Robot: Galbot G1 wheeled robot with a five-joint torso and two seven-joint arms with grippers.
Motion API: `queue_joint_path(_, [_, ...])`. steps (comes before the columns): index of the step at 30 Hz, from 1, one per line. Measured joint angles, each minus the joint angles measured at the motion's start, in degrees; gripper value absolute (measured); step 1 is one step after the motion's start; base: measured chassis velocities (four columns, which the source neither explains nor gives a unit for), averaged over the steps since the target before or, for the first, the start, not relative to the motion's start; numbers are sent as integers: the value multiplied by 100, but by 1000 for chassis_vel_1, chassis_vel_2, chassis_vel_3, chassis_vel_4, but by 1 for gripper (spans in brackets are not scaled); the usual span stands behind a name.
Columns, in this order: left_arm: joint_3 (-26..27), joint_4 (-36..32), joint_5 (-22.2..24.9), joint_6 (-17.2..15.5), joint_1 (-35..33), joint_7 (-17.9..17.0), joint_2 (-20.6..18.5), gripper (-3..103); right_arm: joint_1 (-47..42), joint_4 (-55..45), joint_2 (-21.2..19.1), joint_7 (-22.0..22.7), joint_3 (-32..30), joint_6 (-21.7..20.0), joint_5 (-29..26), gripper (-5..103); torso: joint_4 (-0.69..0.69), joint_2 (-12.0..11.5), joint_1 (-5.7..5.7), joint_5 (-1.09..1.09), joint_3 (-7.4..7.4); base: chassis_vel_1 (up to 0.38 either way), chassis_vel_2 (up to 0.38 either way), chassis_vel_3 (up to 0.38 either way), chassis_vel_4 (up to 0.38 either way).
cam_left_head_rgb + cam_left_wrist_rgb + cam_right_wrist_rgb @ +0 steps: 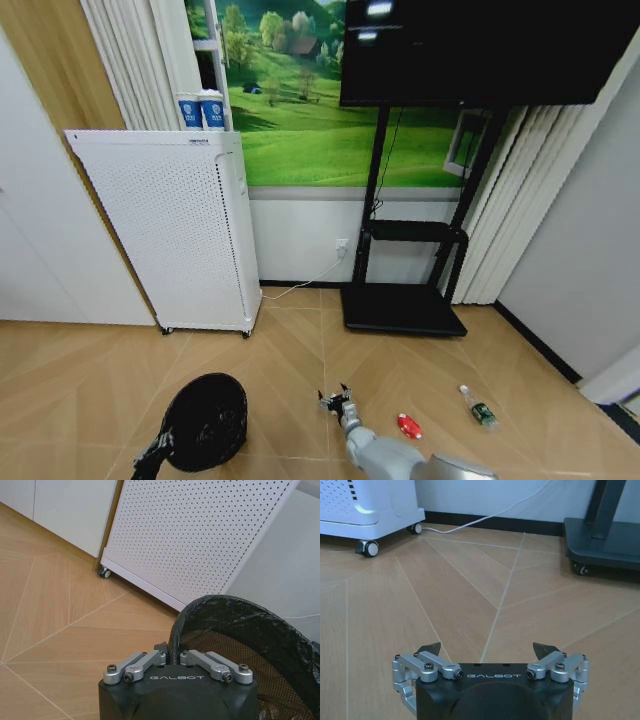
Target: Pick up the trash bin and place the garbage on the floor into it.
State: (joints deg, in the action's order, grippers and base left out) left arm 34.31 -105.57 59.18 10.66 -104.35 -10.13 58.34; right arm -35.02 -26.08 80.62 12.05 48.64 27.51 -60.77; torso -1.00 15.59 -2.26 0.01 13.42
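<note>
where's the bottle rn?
Head view: the bottle lies on the floor at the robot's right, beyond the red piece and the open right gripper, in front of the TV stand base.

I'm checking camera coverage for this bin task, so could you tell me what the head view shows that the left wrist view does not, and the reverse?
Head view alone: the right gripper open just above the floor, a red piece, a small bottle and the TV stand. Left wrist view alone: the left gripper seen close up, shut on the rim of the trash bin. Shared: the bin, the cabinet, the herringbone floor and the left gripper at the bin.
</note>
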Motion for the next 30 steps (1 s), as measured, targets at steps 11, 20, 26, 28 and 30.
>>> queue_joint_path(11, [6,42,-41,23,-20,39,50,7,-143,95,-11,163,-494,-312,-104,100,0,0,0,-1,0,0,0,0,0])
queue_joint_path(20, [-61,81,-82,24,37,40,82,7,-367,102,159,333,-992,-546,-225,100,-1,0,0,-1,0,0,0,0,0])
queue_joint_path(26, [-93,135,-97,24,50,40,105,7,-332,206,254,203,-1088,-653,-467,100,0,0,0,-1,0,0,0,0,0])
queue_joint_path(28, [-100,139,-108,25,52,41,119,7,-324,235,277,158,-1110,-668,-496,100,-1,0,0,-1,0,0,0,0,0])
queue_joint_path(30, [-116,138,-124,25,52,44,134,7,-315,282,323,100,-1149,-694,-523,100,-1,0,0,-1,0,0,0,0,0])
